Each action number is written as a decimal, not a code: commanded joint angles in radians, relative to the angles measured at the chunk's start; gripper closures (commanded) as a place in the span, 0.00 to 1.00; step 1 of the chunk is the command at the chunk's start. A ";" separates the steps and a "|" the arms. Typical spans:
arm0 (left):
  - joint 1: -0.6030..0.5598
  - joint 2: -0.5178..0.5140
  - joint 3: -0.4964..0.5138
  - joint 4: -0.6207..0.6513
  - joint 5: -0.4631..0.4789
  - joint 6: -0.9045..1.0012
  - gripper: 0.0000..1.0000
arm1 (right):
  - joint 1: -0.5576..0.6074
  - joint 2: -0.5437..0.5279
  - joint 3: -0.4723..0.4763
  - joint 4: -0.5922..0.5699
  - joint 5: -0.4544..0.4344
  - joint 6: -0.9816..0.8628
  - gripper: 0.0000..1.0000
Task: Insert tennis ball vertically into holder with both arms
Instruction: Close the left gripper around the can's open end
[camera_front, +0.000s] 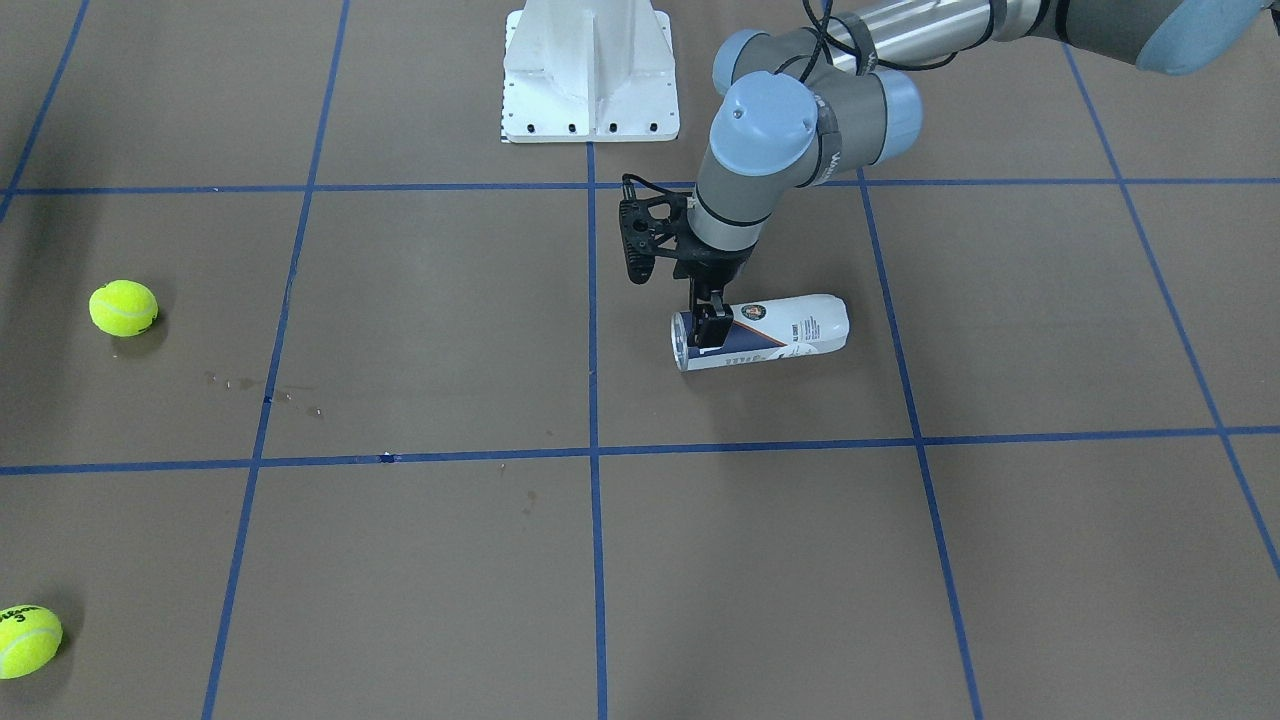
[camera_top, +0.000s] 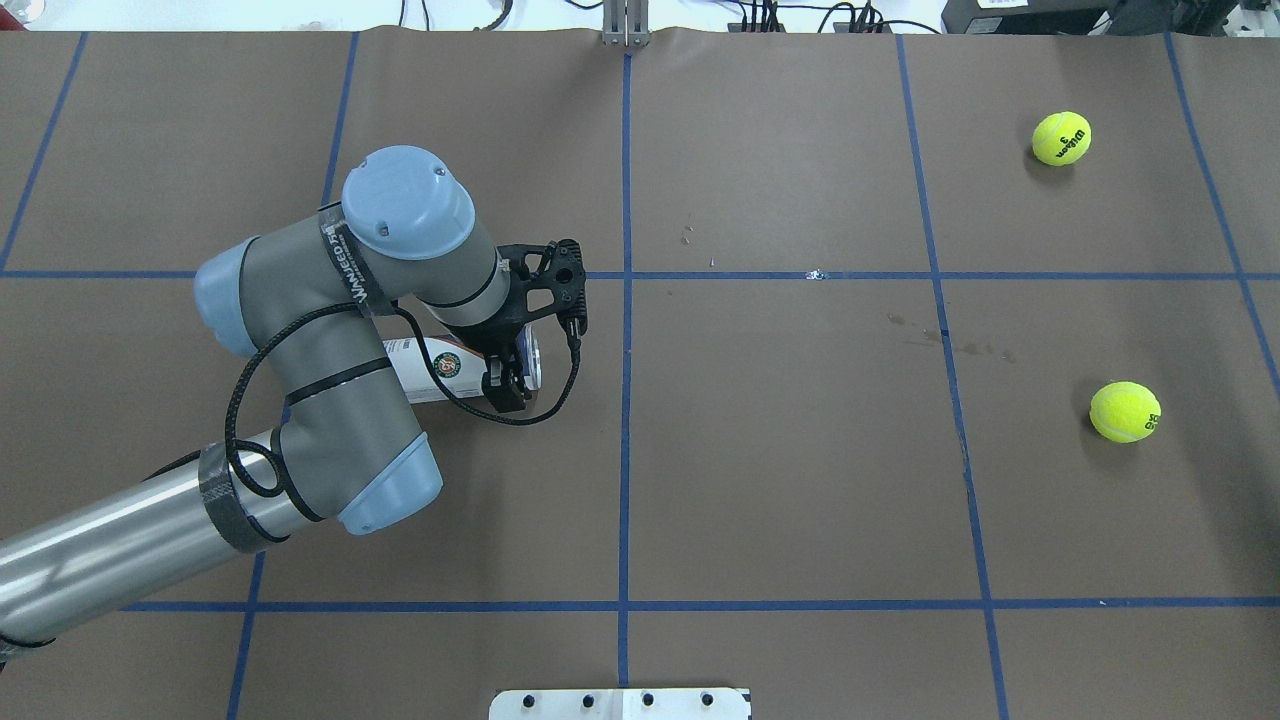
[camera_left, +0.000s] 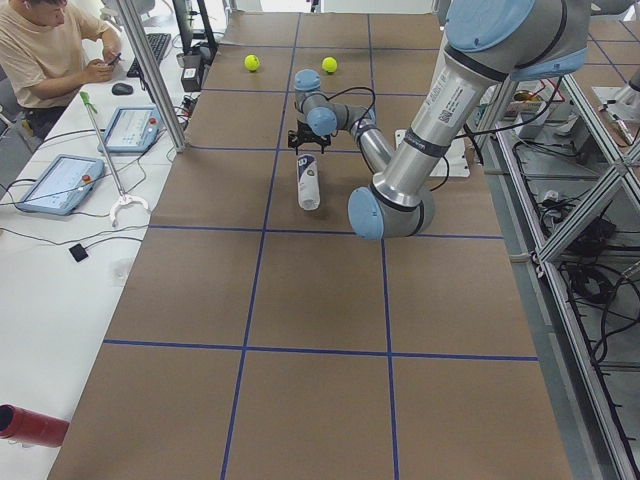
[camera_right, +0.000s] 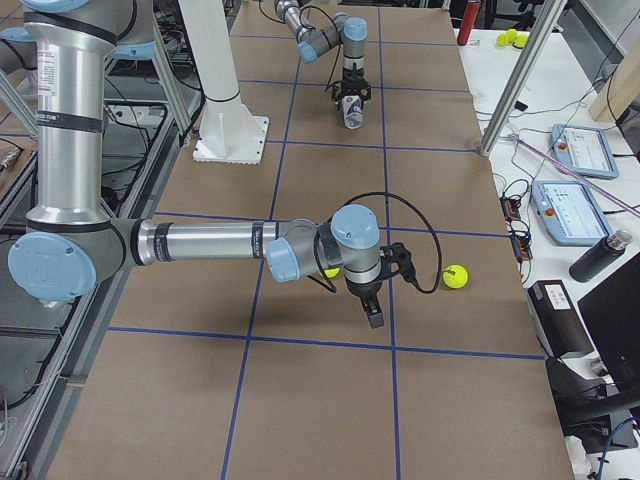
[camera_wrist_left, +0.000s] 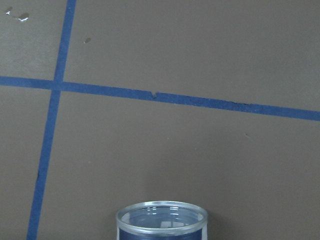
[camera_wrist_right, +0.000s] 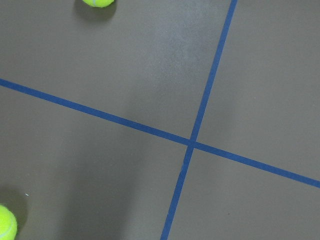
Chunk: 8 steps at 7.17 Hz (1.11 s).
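- Left fingers (camera_front: 708, 325): come down over the holder (camera_front: 780, 330) close behind its metal-rimmed mouth, one finger on each side of the tube. They stand wide open and are not closed on it.
- Right fingers (camera_right: 374, 316): seen only in the right side view, hanging low above the desk (camera_front: 420, 560) near the two tennis balls. Whether they are parted or closed cannot be told. Nothing visible in them.
- Holder, position: lying on its side on the desk, in front of the white pedestal base (camera_front: 590, 75) and a little toward the robot's left of it. Its open mouth points toward the robot's right, its closed end toward the left.
- Holder, appearance: clear cylindrical can with a bright rim, a white and navy label and a small round emblem. It looks empty in the left wrist view.
- Tennis balls: first ball (camera_front: 123, 307) and second ball (camera_front: 28, 640), both well apart from the holder, far toward the robot's right.
- Risk, judged: a smooth round wall gripped near one end is likely to pivot or slip when lifted, so the can may droop instead of standing upright.
- Risk, judged: too hard a squeeze could deform the thin plastic; too light a one could let it roll away.
- Risk, judged: if the mouth ends up tilted, a ball lowered by the right arm may strike the rim and bounce off.
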 joint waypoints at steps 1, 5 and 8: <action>0.005 -0.008 0.024 -0.005 -0.001 0.001 0.01 | 0.000 0.000 0.000 0.000 0.000 0.000 0.00; 0.002 -0.016 0.054 -0.007 0.000 0.012 0.01 | 0.000 0.002 -0.002 0.000 0.000 0.000 0.00; 0.004 -0.033 0.097 -0.008 0.000 0.006 0.01 | 0.000 0.002 -0.002 0.000 0.000 0.000 0.00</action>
